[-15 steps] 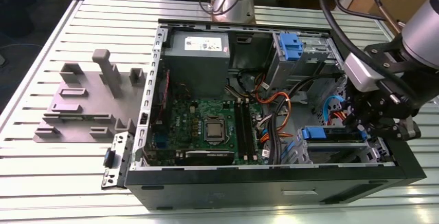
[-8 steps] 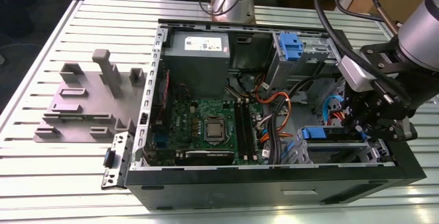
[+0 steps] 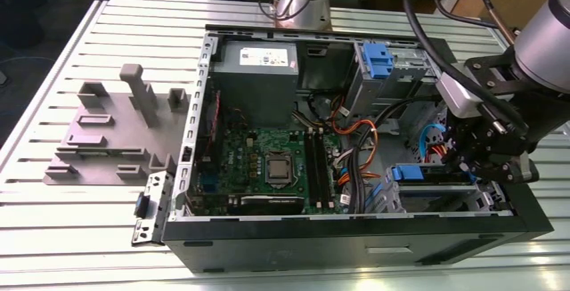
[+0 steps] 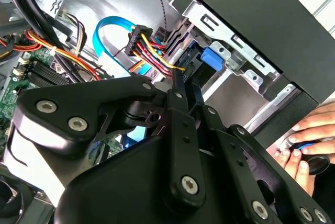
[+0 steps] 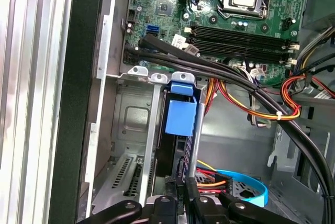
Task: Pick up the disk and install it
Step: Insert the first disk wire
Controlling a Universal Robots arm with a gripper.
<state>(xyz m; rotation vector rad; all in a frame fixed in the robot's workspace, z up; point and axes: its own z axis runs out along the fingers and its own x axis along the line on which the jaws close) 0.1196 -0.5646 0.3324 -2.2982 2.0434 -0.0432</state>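
The open computer case [image 3: 356, 237] sat on a ribbed metal worktop [image 3: 53, 237], with the tool [image 3: 485, 164] low inside it, grip state unclear.

We see the disk [image 5: 180, 116] standing on edge in the bay [image 5: 131, 124], its blue carrier tab facing us.

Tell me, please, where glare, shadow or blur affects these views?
Exterior view: glare on the slatted table along the near edge; the case front is dark. Second wrist view: the gripper body is close and soft, and a hand shows at the edge. First wrist view: unevenly lit, with glare on the slats at the left, with the motherboard sharp.
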